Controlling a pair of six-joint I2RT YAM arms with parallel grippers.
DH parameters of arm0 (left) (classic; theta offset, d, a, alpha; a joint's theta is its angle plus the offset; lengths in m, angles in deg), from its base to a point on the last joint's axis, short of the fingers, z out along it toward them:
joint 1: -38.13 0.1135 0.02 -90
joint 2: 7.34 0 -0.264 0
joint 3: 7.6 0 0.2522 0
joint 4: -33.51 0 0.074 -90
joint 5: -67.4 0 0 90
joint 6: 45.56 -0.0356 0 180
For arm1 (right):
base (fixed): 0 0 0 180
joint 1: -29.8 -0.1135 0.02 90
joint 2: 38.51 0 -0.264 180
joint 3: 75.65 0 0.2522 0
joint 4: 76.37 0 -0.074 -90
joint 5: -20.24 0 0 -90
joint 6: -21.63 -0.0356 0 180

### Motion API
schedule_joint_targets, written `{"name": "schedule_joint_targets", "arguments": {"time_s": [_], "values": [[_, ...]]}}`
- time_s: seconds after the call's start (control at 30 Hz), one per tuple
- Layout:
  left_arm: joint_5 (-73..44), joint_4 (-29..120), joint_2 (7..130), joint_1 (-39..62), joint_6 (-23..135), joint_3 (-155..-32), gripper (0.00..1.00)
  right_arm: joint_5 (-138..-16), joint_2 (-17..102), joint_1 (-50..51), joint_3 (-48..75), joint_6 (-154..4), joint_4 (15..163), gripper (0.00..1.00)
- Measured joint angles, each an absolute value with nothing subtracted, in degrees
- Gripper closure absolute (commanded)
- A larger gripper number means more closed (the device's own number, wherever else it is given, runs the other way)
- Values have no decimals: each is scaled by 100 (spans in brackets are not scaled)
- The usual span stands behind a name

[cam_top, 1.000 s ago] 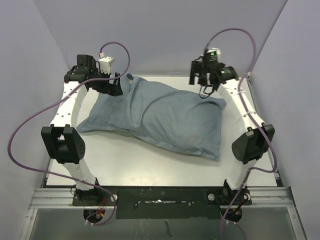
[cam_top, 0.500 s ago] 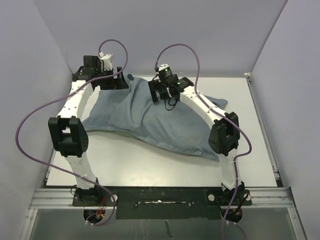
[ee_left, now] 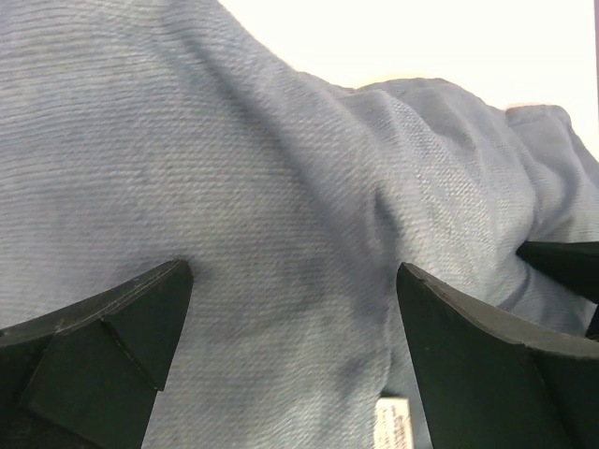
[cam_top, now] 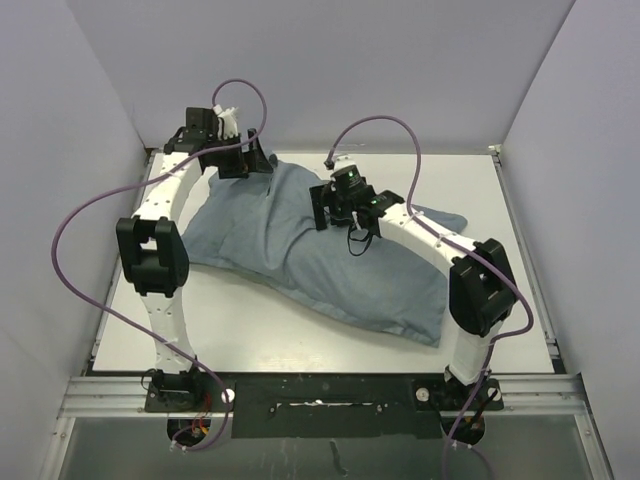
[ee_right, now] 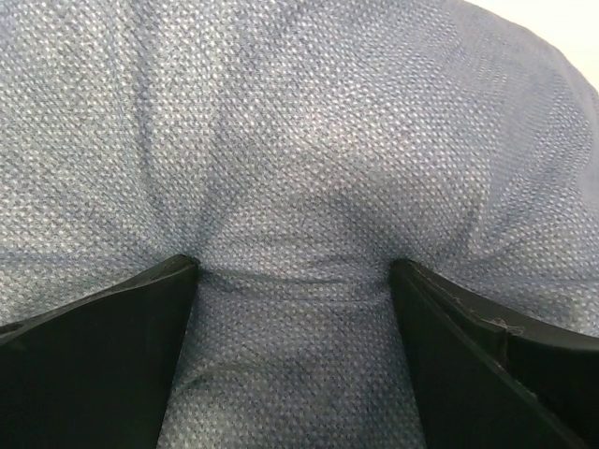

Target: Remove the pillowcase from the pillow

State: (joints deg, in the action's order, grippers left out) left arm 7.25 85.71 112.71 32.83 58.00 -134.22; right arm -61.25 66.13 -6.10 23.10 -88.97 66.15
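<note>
Where left wrist looks, pillowcase (ee_left: pixel 234 187) meets tag (ee_left: pixel 395 427)

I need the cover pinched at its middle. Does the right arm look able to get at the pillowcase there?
Likely yes: the right gripper rests on the pillowcase with jaws open, fabric bulging between them, nothing in the way.

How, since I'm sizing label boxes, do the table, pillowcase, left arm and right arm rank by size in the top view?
1. table
2. pillowcase
3. left arm and right arm: these look about alike, so they are not ranked against each other.
</note>
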Motion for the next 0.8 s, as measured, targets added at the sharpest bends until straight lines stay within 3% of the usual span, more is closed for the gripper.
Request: {"name": "schedule_joint_targets", "arguments": {"time_s": [0.1,0.37,0.5,0.67,0.8], "values": [[821,8497,11271,3193,5885,-13422,10,-6066,6611,-763,2234,-8943,6724,15],[176,8424,11264,2915,5531,-13245,31,-5880,6587,-1071,2094,-9118,6844,21],[-108,8250,11255,3090,5490,-12801,43,-5862,6506,-1076,1880,-9195,7067,23],[-195,8145,11240,3425,5433,-12611,68,-5884,6395,-1085,1705,-9289,7266,26],[-289,8003,11081,3477,5321,-12408,77,-5880,6318,-1089,1567,-9315,7325,27]]}}
